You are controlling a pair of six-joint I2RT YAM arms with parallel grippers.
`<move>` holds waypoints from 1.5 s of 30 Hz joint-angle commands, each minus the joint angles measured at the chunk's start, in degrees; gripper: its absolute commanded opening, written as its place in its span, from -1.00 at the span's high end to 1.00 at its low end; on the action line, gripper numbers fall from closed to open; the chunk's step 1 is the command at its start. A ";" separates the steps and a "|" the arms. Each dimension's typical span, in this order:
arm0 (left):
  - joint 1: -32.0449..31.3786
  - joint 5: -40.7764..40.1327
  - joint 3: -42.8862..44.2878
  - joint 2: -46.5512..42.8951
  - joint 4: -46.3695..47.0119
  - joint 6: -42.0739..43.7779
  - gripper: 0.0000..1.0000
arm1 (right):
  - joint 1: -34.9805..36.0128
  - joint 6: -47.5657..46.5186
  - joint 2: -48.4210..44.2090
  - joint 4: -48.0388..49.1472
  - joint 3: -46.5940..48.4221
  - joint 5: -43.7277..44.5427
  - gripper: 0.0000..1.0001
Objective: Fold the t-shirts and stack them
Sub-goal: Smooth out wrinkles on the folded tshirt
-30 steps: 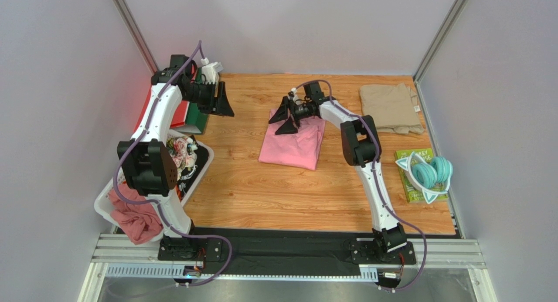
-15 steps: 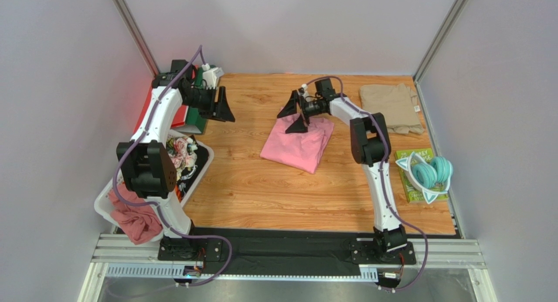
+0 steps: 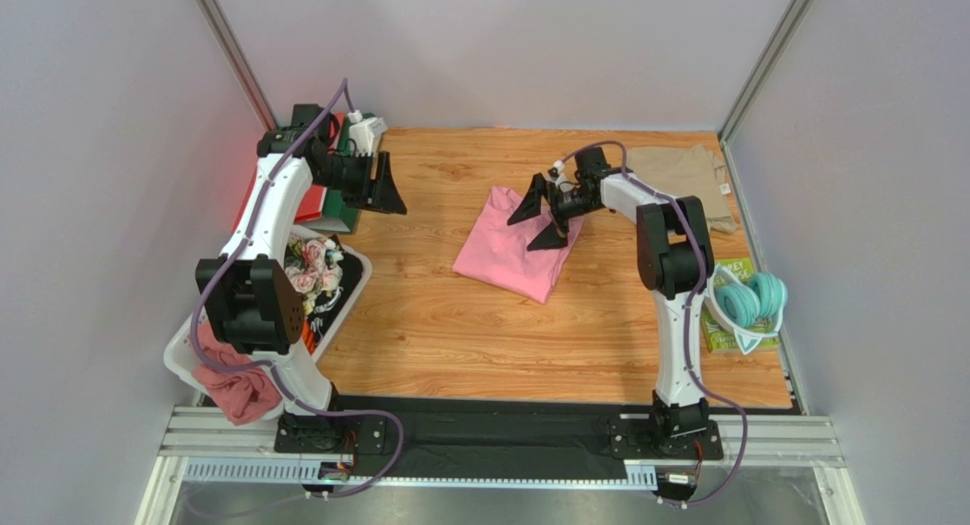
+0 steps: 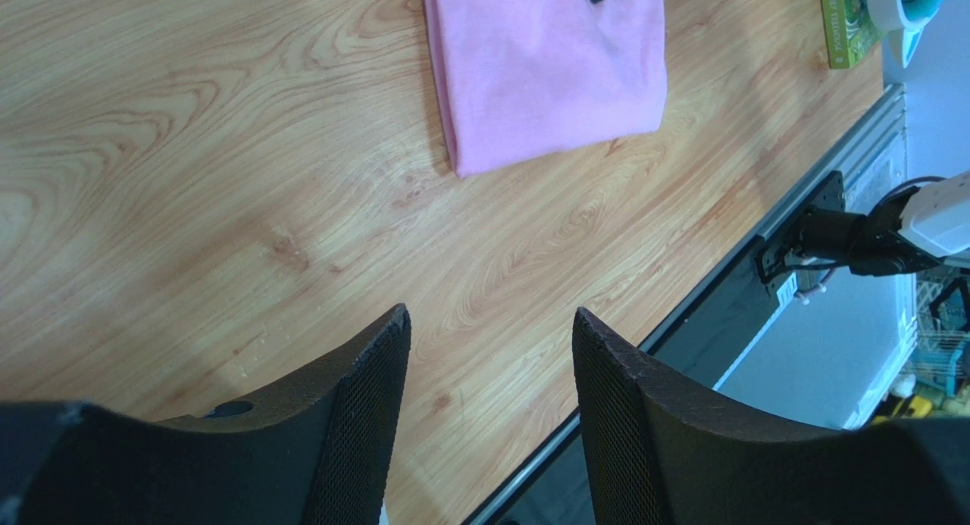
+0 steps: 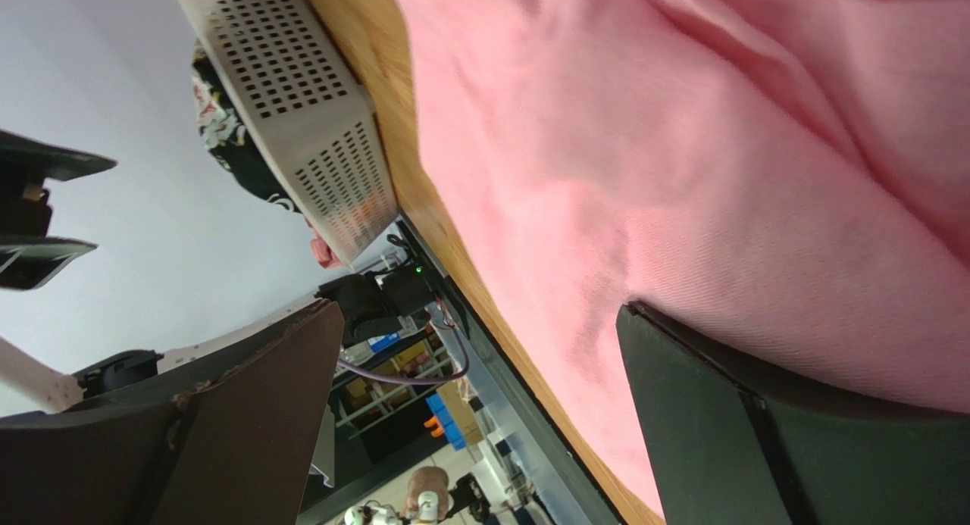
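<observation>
Near the counter's (image 3: pixel 455 332) middle, the folded pink t-shirt (image 3: pixel 501 258) now lies turned and shifted rightward. The khaki t-shirt (image 3: pixel 683 171) stays in the far right corner. At the near left corner, a basket (image 3: pixel 178 361) holds floral and red cloth. The right gripper (image 3: pixel 536 224), reaching low over the pink shirt's far right corner, has released it and spread wide. The left gripper (image 3: pixel 387 191) hovers spread and empty near the far left corner.

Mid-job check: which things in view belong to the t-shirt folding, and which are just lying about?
Job: pink t-shirt; khaki t-shirt.
Lying about: teal headphones; green book; white basket of clothes.
</observation>
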 commanded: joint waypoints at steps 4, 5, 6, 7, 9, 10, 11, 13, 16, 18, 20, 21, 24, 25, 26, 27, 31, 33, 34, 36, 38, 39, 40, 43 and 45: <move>0.29 2.37 2.44 -2.99 -4.27 3.41 -0.22 | -0.85 -4.25 4.06 -4.73 1.93 5.89 -1.00; 1.34 2.37 2.35 -3.34 -4.45 3.41 -0.22 | -0.76 -4.44 4.07 -5.36 2.28 5.90 -1.00; 1.61 2.20 2.43 -3.87 -4.88 3.67 -0.22 | -0.76 -4.53 3.63 -5.80 2.46 5.64 -1.00; 1.61 2.02 2.44 -4.05 -5.24 4.02 -0.22 | -0.76 -4.44 2.84 -5.80 2.29 5.55 -1.00; 1.70 1.67 2.44 -4.75 -5.85 4.11 -0.22 | -0.85 -3.92 -0.49 -5.98 2.03 4.85 -1.00; 1.87 1.41 2.44 -4.93 -6.11 4.20 -0.22 | -0.76 -3.83 -1.81 -5.89 1.50 4.58 -1.00; 1.96 1.49 2.61 -5.10 -6.38 4.20 -0.22 | -0.76 -3.83 -4.52 -5.98 1.15 4.49 -1.00; 2.14 1.40 3.14 -5.72 -7.61 4.03 -0.22 | -0.76 -3.91 -7.43 -6.85 -0.08 4.14 -1.00; 2.66 0.53 4.19 -7.56 -9.72 4.02 -0.22 | -0.59 -4.18 -14.54 -7.56 -5.25 6.94 -1.00; 2.84 -0.44 4.46 -10.27 -10.42 4.29 -0.22 | -0.06 -4.44 -21.83 -8.00 -10.70 14.36 -1.00; 2.84 -2.54 4.11 -12.91 -10.34 4.20 -0.22 | 1.95 -5.58 -30.50 -10.98 -14.91 23.51 -1.00; 2.84 -3.33 3.50 -15.80 -9.99 4.20 -0.22 | 3.18 -6.37 -33.35 -12.55 -15.72 36.53 -1.00; 2.84 -7.73 0.34 -21.16 -7.88 3.15 -0.18 | 10.12 -6.46 -45.12 -15.65 -21.14 58.81 -1.00; 2.84 -8.61 -0.72 -22.15 -7.53 3.23 -0.15 | 13.10 -6.20 -50.37 -13.82 -23.01 62.64 -1.00; 2.84 -9.22 -2.03 -23.11 -7.00 2.71 -0.15 | 13.73 -5.68 -52.69 -12.93 -24.85 64.24 -1.00; 2.84 -10.01 -4.05 -24.34 -6.82 2.36 -0.13 | 13.74 -5.15 -54.80 -11.70 -29.48 63.65 -1.00; 2.84 -11.34 -9.50 -27.42 -7.17 2.09 -0.11 | 13.13 -1.28 -61.84 -10.46 -35.94 62.15 -1.00; 2.84 -12.65 -13.53 -30.31 -5.16 1.83 -0.11 | 13.04 0.04 -63.16 -10.55 -37.61 62.32 -1.00; 2.93 -13.27 -14.34 -30.94 -4.80 1.48 -0.11 | 12.08 0.39 -64.30 -10.11 -39.96 62.06 -1.00; 2.84 -13.89 -15.05 -32.00 -5.76 1.56 -0.12 | 8.66 1.01 -64.84 -6.53 -42.61 55.09 -1.00; 2.84 -14.06 -14.97 -32.87 -6.90 1.83 -0.13 | 2.34 1.10 -63.96 -3.36 -45.69 50.04 -1.00; 2.93 -14.41 -14.97 -33.23 -7.08 1.83 -0.14 | 0.49 0.92 -63.18 -0.64 -46.31 46.97 -1.00; 2.84 -14.76 -14.88 -33.67 -7.26 1.74 -0.14 | -2.84 0.75 -61.25 0.69 -46.75 45.29 -1.00; 2.84 -15.73 -14.09 -34.90 -8.40 2.53 -0.14 | -7.70 1.01 -55.47 6.05 -47.11 38.26 -1.00; 2.84 -15.91 -13.74 -35.16 -9.37 3.32 -0.14 | -9.02 1.62 -51.85 9.99 -45.71 33.18 -1.00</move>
